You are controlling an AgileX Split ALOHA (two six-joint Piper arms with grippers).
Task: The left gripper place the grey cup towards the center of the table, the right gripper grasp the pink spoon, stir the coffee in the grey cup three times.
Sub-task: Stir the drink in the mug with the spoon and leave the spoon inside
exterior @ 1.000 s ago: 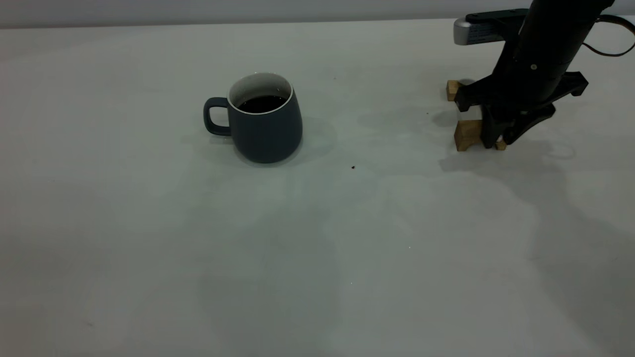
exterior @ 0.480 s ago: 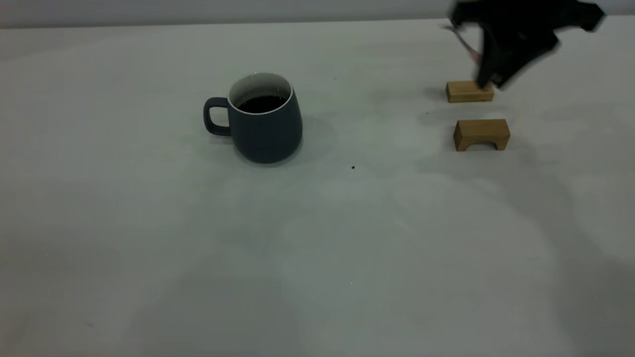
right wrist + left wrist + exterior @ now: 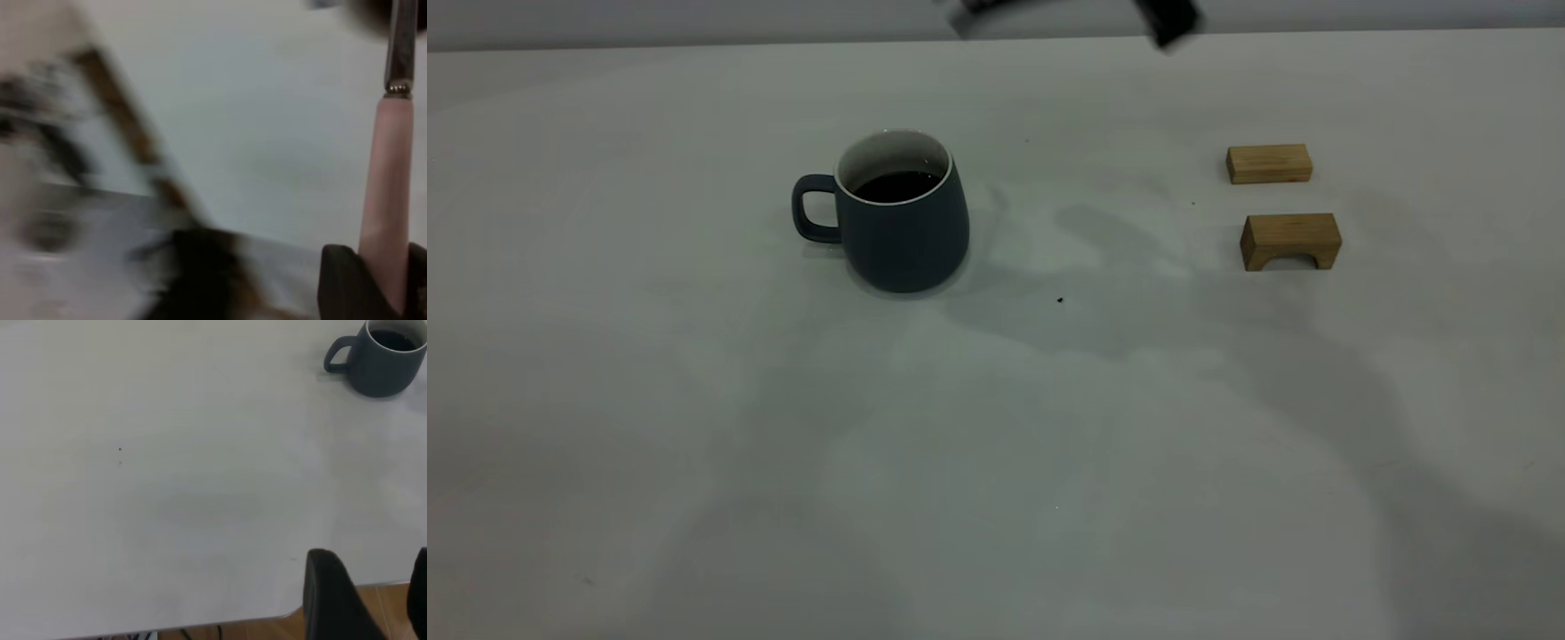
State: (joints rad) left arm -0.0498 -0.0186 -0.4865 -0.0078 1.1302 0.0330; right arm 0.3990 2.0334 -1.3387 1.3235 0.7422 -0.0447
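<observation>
The grey cup [image 3: 903,240] stands upright on the table [image 3: 996,444], left of centre, handle pointing left, with dark coffee [image 3: 896,186] inside. From the left wrist view the cup [image 3: 383,367] is far off. My left gripper [image 3: 373,607] hangs open over the table's edge, holding nothing. My right gripper [image 3: 383,287] is shut on the pink spoon [image 3: 387,187], whose metal neck [image 3: 400,47] points away from the fingers. In the exterior view only a blurred black piece of the right arm [image 3: 1169,22] shows at the top edge, to the right of the cup.
Two tan wooden blocks lie at the right: a flat one [image 3: 1269,164] and an arched one [image 3: 1290,241] in front of it. A tiny dark speck [image 3: 1060,300] sits right of the cup.
The right gripper lifted off the wooden blocks with the spoon and swung up and left, almost leaving the exterior view's top edge. The cup has not moved.
</observation>
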